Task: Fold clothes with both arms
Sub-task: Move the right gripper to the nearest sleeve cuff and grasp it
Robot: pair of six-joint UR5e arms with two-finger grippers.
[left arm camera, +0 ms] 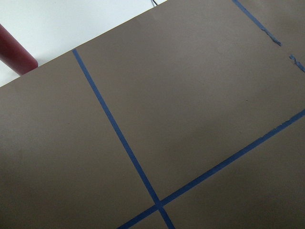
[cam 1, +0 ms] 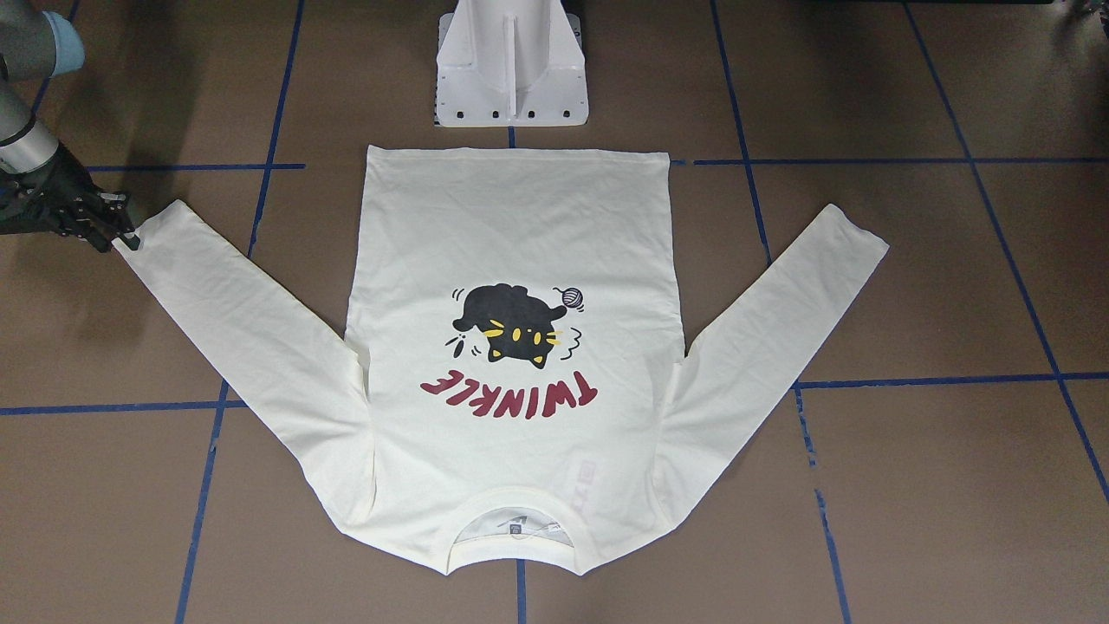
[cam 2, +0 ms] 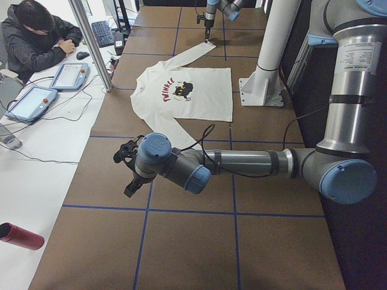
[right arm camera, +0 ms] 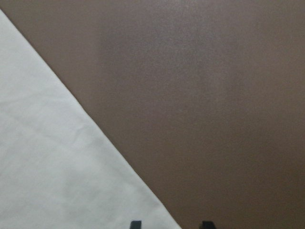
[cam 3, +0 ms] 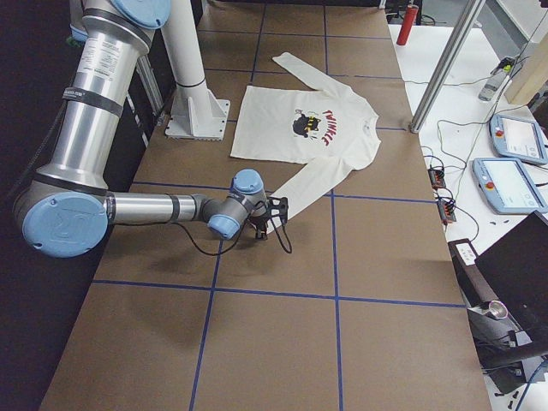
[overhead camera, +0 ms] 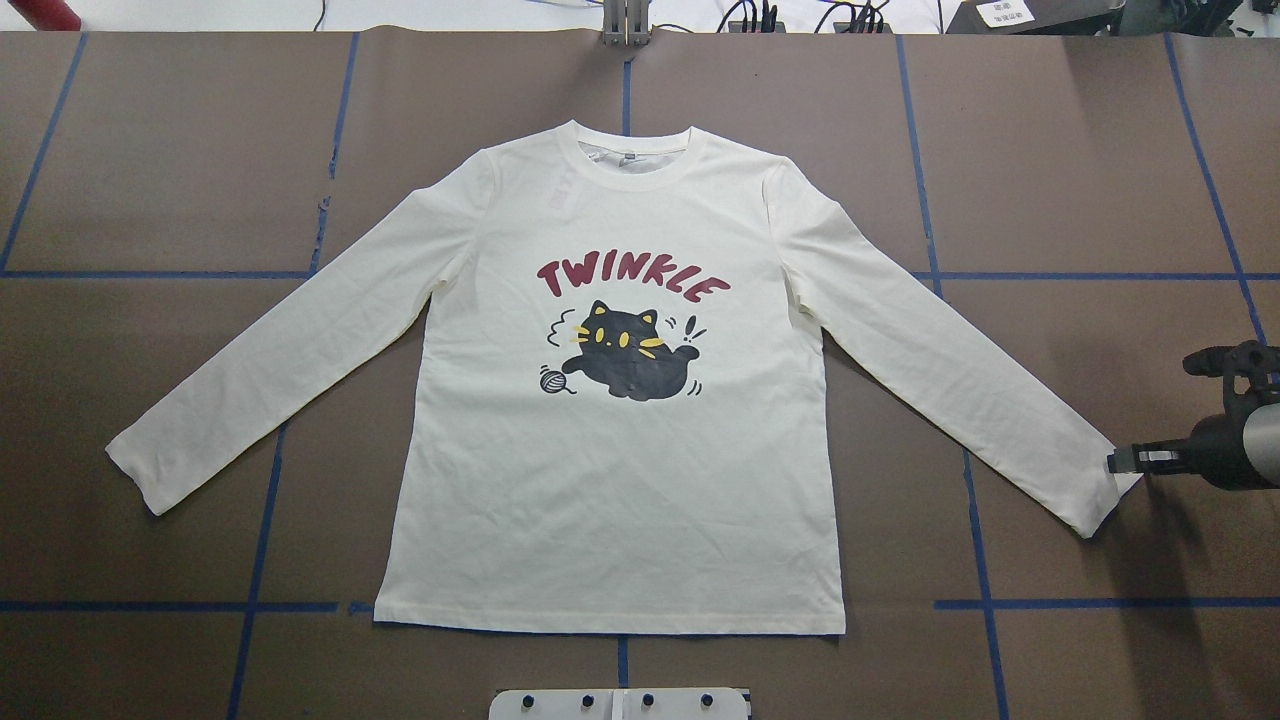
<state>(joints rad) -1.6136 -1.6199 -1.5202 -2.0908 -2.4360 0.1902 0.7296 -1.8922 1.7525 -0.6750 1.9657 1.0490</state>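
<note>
While the T-shirt (overhead camera: 615, 470) lies flat and print-up mid worktop (overhead camera: 1050, 150), collar on the far side from the robot and hem toward the white pedestal (cam 1: 511, 61), both sleeves splay outward with the cuffs angled back to the robot's side

Right pincer (overhead camera: 1116, 460) is low on the worktop at the corner of the right cuff (overhead camera: 1090, 495). Its wrist view shows two fingertips (right arm camera: 136, 224) apart, one over the cuff edge, the other over bare brown surface, so it's spread, nothing clamped

Left pincer (cam 2: 128, 181) hangs above the worktop out past the left cuff (overhead camera: 145, 470), apart from the cloth. It's seen only from the side, so can't tell whether it's spread or closed. Its wrist view has just brown surface, blue tape lines (left arm camera: 119, 138) and a dark red cylinder (left arm camera: 14, 55) just off the worktop edge

Person (cam 2: 36, 36) seated at the side desk
</note>
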